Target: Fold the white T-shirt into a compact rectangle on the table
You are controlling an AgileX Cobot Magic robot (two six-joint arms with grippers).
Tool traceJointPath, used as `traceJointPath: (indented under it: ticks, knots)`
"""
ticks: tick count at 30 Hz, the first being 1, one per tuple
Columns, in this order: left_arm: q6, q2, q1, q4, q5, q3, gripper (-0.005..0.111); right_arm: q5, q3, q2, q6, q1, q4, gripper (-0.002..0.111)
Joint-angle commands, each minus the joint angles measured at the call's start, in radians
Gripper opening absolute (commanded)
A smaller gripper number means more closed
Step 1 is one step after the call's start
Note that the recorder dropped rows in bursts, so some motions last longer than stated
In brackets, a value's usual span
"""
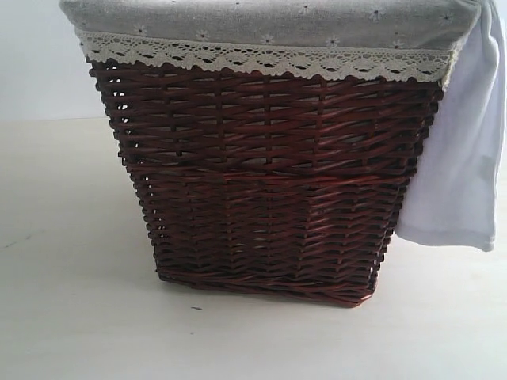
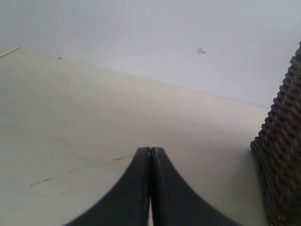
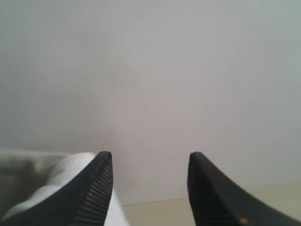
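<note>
The white T-shirt (image 1: 463, 158) hangs over the right rim of a dark wicker basket (image 1: 269, 174) and drapes down its outer side, ending above the table (image 1: 71, 261). No lettering shows on it. Neither gripper appears in the exterior view. In the right wrist view my right gripper (image 3: 150, 157) stands open. A bulge of the white T-shirt (image 3: 70, 174) lies beside and behind one finger, and nothing is pinched between the two. My left gripper (image 2: 150, 150) is shut and empty, well above the bare table (image 2: 70, 117), with the basket (image 2: 282, 155) off to one side.
The basket stands in the middle of the table and fills most of the exterior view. A grey floral liner (image 1: 261, 24) with a lace trim folds over its rim. A pale wall rises behind the table.
</note>
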Motion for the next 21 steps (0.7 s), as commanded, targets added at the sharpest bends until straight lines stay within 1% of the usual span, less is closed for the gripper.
traceJointPath:
  ticks: [1,4,5,6,7,8,9,10,11,12,13,14,15,16,17,18,19,20,21]
  knots:
    - [-0.007,-0.005,0.003,-0.009,-0.001,-0.001,0.000,0.044,-0.009,0.047,0.020,-0.087,-0.003,0.048]
    - [-0.007,-0.005,0.003,-0.009,-0.001,-0.001,0.000,-0.118,-0.019,0.114,0.133,-0.164,-0.003,0.046]
    - [-0.007,-0.005,0.003,-0.009,-0.001,-0.001,0.000,-0.210,-0.035,0.150,0.169,-0.194,-0.003,0.046]
    - [-0.007,-0.005,0.003,-0.009,-0.001,-0.001,0.000,-0.310,-0.062,0.187,0.179,-0.225,-0.003,0.046]
    - [-0.007,-0.005,0.003,-0.009,-0.001,-0.001,0.000,-0.482,-0.127,0.259,0.179,-0.273,-0.003,0.046]
    - [-0.007,-0.005,0.003,-0.009,-0.001,-0.001,0.000,-0.572,-0.160,0.288,0.179,-0.299,-0.003,0.046]
    - [-0.007,-0.005,0.003,-0.009,-0.001,-0.001,0.000,-0.742,-0.221,0.334,0.179,-0.347,-0.003,0.046]
    - [-0.007,-0.005,0.003,-0.009,-0.001,-0.001,0.000,-0.824,-0.255,0.358,0.179,-0.371,-0.003,0.046]
    - [-0.007,-0.005,0.003,-0.009,-0.001,-0.001,0.000,-0.959,-0.311,0.395,0.155,-0.403,-0.003,0.046]
    - [-0.007,-0.005,0.003,-0.009,-0.001,-0.001,0.000,-1.021,-0.334,0.410,0.116,-0.412,-0.003,0.046]
    - [-0.007,-0.005,0.003,-0.009,-0.001,-0.001,0.000,-1.101,-0.361,0.423,0.072,-0.414,-0.003,0.046]
    - [-0.007,-0.005,0.003,-0.009,-0.001,-0.001,0.000,-1.142,-0.368,0.424,0.041,-0.410,-0.003,0.046]
    - [-0.007,-0.005,0.003,-0.009,-0.001,-0.001,0.000,-1.145,-0.372,0.424,-0.051,-0.387,-0.003,0.046]
    - [-0.007,-0.005,0.003,-0.009,-0.001,-0.001,0.000,-1.145,-0.372,0.409,-0.139,-0.346,-0.003,0.048]
    - [-0.007,-0.005,0.003,-0.009,-0.001,-0.001,0.000,-1.145,-0.370,0.402,-0.178,-0.327,-0.003,0.051]
    - [-0.007,-0.005,0.003,-0.009,-0.001,-0.001,0.000,-1.145,-0.363,0.381,-0.226,-0.283,-0.003,0.057]
    - [-0.007,-0.005,0.003,-0.009,-0.001,-0.001,0.000,-1.145,-0.359,0.373,-0.232,-0.262,-0.003,0.059]
    - [-0.007,-0.005,0.003,-0.009,-0.001,-0.001,0.000,-1.145,-0.359,0.353,-0.244,-0.235,-0.003,0.063]
    - [-0.007,-0.005,0.003,-0.009,-0.001,-0.001,0.000,-1.145,-0.359,0.343,-0.231,-0.229,-0.003,0.064]
